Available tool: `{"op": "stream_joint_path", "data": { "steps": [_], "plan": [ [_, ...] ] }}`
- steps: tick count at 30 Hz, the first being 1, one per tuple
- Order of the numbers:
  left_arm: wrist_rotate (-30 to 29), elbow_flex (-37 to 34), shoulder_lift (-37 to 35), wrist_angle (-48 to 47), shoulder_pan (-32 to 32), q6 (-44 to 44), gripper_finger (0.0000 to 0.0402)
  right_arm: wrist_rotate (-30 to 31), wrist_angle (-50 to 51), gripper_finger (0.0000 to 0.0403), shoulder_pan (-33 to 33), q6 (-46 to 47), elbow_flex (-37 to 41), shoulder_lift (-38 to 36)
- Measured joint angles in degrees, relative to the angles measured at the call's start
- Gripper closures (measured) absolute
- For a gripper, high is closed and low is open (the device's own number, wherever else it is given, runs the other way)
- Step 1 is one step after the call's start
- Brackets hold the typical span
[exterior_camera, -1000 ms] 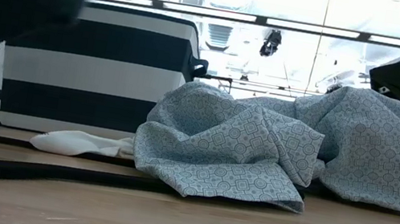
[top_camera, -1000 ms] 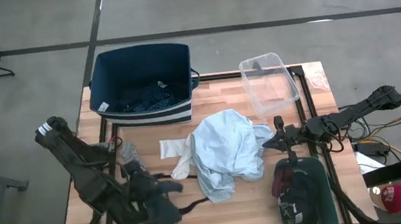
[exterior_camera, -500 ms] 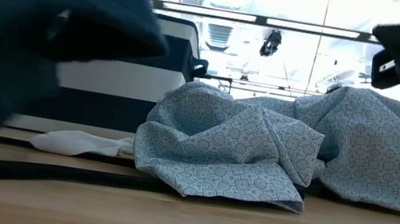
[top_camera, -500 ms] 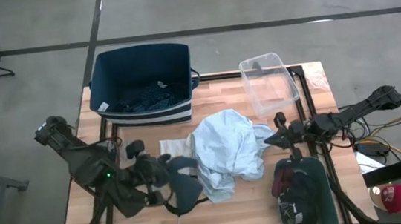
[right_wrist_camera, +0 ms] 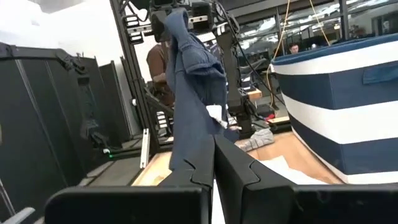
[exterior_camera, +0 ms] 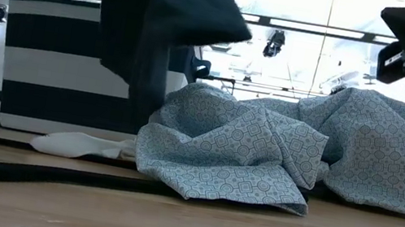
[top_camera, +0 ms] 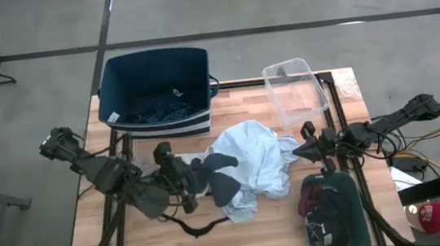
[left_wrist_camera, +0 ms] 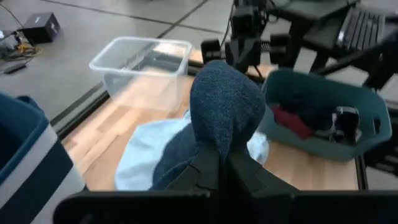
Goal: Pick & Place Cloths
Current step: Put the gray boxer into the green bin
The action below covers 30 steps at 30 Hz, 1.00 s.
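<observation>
Left gripper (top_camera: pixel 195 171) clamped on dark teal cloth (top_camera: pixel 219 180), lifted over pale-blue shirt (top_camera: pixel 249 165); right gripper (top_camera: pixel 298 152) closed, empty, at three o'clock.

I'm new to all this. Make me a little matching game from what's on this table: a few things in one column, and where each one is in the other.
Things:
1. dark teal cloth
2. large pale-blue patterned shirt
3. clear plastic tub
4. navy fabric bin with white stripes

Places:
A. far left corner of the table
B. crumpled at the table's middle
C. hanging from the left tool
D. far right, with a dark grey cloth in it

Pairs: 1-C, 2-B, 3-D, 4-A
</observation>
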State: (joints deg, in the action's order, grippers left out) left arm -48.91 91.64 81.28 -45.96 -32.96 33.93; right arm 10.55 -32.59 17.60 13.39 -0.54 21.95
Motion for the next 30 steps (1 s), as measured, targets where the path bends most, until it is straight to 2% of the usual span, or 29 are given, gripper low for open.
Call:
{"op": "stream_joint_path", "data": {
  "steps": [5, 13, 17, 27, 30],
  "plan": [
    [0.0, 0.0, 0.0, 5.8, 3.0, -4.4, 0.0392, 0.1, -4.2, 0.0375, 0.0, -0.2, 0.0, 1.3],
    [5.2, 0.0, 0.2, 23.8, 7.9, -19.6, 0.0392, 0.0, -6.2, 0.0281, 0.0, -0.4, -2.9, 8.9],
    [7.7, 0.0, 0.2, 28.6, 9.8, -23.4, 0.0392, 0.0, -6.2, 0.0231, 0.0, -1.3, -7.3, 15.5],
    [15.7, 0.0, 3.5, 35.1, 11.4, -24.7, 0.0391, 3.1, -6.4, 0.0123, -0.1, -9.9, -23.0, 32.2],
    [16.4, -0.1, 5.3, 36.3, 11.6, -26.4, 0.039, 3.0, -6.3, 0.0098, 0.0, -11.3, -27.0, 37.0]
  ]
}}
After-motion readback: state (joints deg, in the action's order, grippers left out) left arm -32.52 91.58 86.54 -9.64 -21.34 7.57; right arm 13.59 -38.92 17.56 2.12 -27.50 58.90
